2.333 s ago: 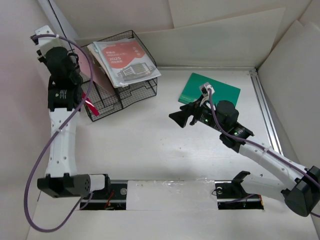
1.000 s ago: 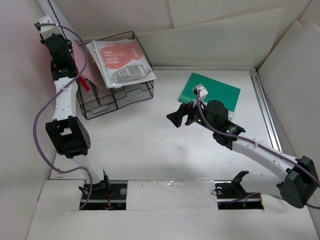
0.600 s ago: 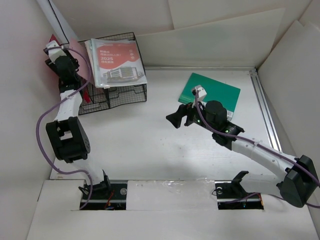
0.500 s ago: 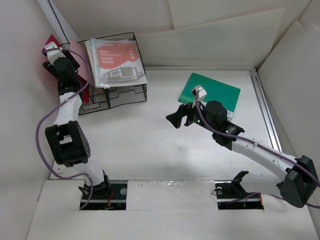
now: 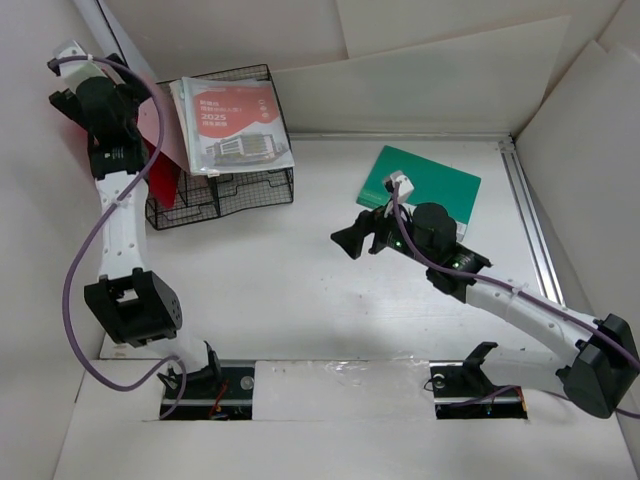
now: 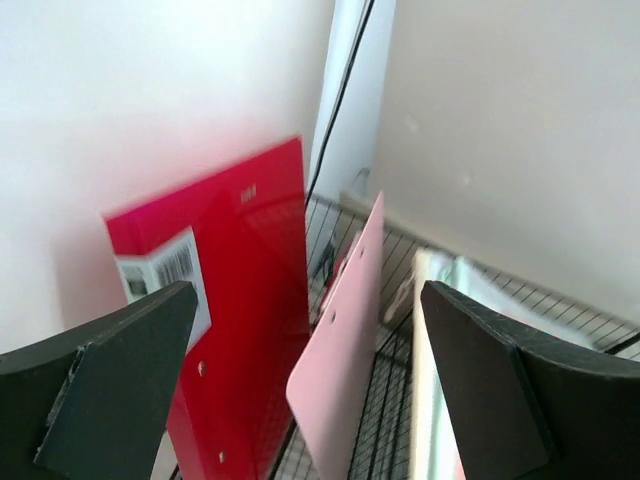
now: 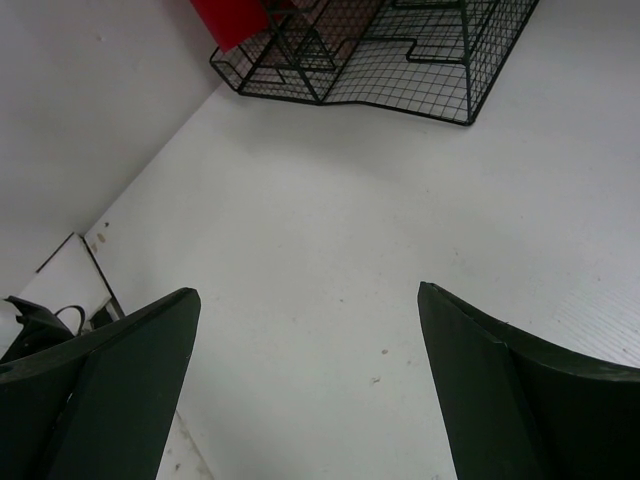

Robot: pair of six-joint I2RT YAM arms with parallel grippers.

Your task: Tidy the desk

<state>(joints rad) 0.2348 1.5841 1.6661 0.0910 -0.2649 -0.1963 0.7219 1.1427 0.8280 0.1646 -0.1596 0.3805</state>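
The desk (image 5: 300,290) is a white tabletop. At its back left stands a black wire basket (image 5: 225,185) with a red-and-white booklet (image 5: 235,125) on top. A red folder (image 6: 240,300) and a pink board (image 6: 345,330) stand upright at the basket's left end. My left gripper (image 6: 308,290) hangs open just above them, holding nothing; from above it shows by the left wall (image 5: 125,105). A green book (image 5: 425,178) lies flat at the back right. My right gripper (image 5: 350,240) hovers open over bare desk (image 7: 330,230), empty.
White boards wall in the desk at the left, back and right. A metal rail (image 5: 530,220) runs along the right edge. The basket (image 7: 400,50) lies ahead of the right gripper. The left arm's purple cable loops beside the left wall.
The left gripper has opened and let go of the red folder, which now stands at the basket's left end. The left wrist has drawn back up and left. The right arm barely moved.
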